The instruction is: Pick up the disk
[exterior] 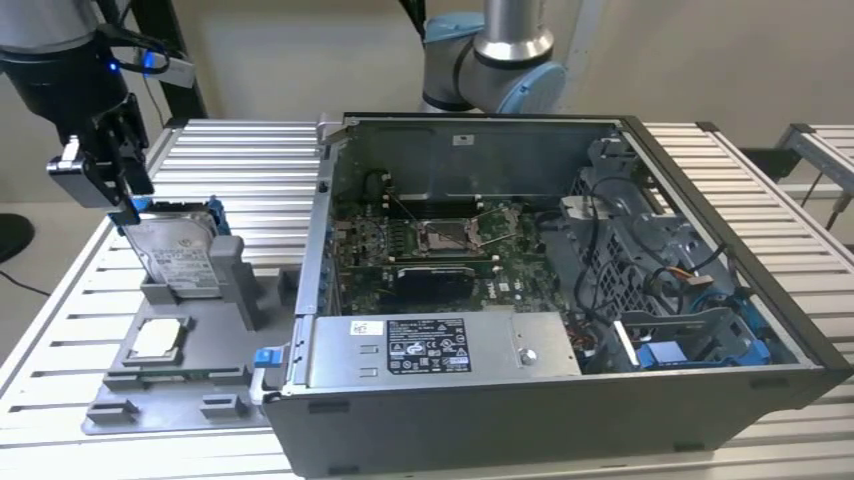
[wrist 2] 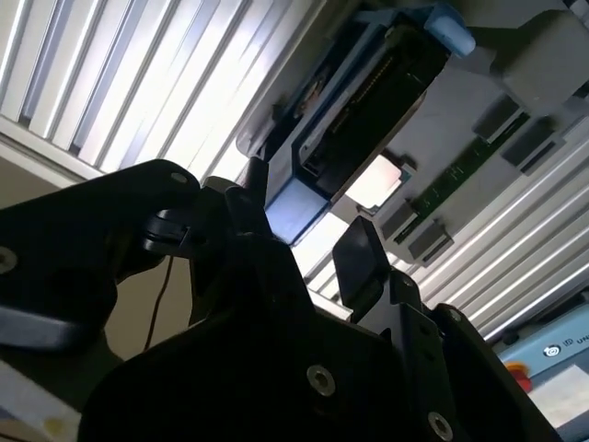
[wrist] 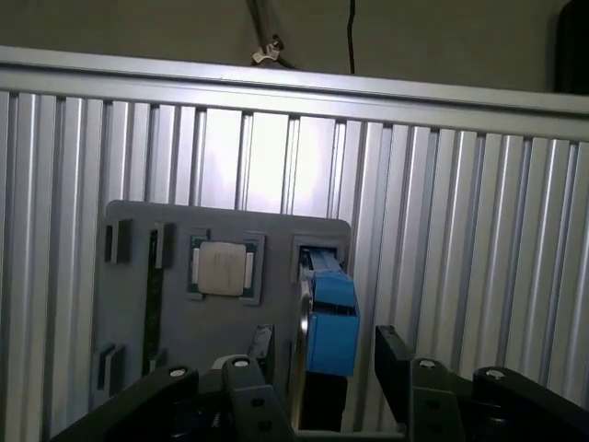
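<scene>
Gripper [exterior: 128, 205] straddling the top of the disk [exterior: 178, 250], fingers [wrist: 261, 345] spread.
The disk stands on edge in a slot of the grey tray [exterior: 160, 410], at the exterior view's left of the open case [exterior: 534, 420]. Its long axis is near upright and its labelled face is turned to the exterior camera. In the first wrist view the blue-framed top edge sits between the fingers, with a gap on each side. The same tray holds a chip [exterior: 156, 338] lying flat in a square pocket. A grey box [exterior: 441, 345] lies inside the case.

One disk [exterior: 180, 250] clipped in a blue frame, one square silver processor chip [exterior: 156, 338], one grey holder tray [exterior: 174, 410], one open computer case [exterior: 534, 430], one grey power supply box [exterior: 441, 345], and one robot arm [exterior: 507, 60] with two jaws.
</scene>
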Tool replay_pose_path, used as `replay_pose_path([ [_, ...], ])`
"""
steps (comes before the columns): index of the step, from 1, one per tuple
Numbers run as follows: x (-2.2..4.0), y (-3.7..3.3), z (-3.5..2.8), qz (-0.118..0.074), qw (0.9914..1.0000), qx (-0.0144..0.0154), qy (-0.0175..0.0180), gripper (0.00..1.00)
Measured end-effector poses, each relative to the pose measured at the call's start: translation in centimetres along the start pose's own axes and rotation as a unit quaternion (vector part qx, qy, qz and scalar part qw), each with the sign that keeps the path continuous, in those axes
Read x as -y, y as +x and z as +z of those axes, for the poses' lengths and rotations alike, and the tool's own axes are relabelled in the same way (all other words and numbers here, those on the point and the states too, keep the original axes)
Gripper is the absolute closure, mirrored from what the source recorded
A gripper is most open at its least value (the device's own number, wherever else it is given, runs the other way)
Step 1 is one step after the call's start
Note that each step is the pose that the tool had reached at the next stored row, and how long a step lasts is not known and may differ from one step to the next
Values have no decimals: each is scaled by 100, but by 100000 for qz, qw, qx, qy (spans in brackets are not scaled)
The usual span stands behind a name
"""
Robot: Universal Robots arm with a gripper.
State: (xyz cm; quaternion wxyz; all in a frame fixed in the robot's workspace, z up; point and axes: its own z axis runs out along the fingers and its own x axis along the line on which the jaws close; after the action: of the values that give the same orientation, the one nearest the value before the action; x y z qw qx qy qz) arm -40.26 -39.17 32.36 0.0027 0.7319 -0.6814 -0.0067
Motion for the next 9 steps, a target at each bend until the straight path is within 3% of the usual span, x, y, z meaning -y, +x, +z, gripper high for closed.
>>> replay_pose_path([
  [9, -5, -2, 158, 261, 99999, -23, 284, 0],
])
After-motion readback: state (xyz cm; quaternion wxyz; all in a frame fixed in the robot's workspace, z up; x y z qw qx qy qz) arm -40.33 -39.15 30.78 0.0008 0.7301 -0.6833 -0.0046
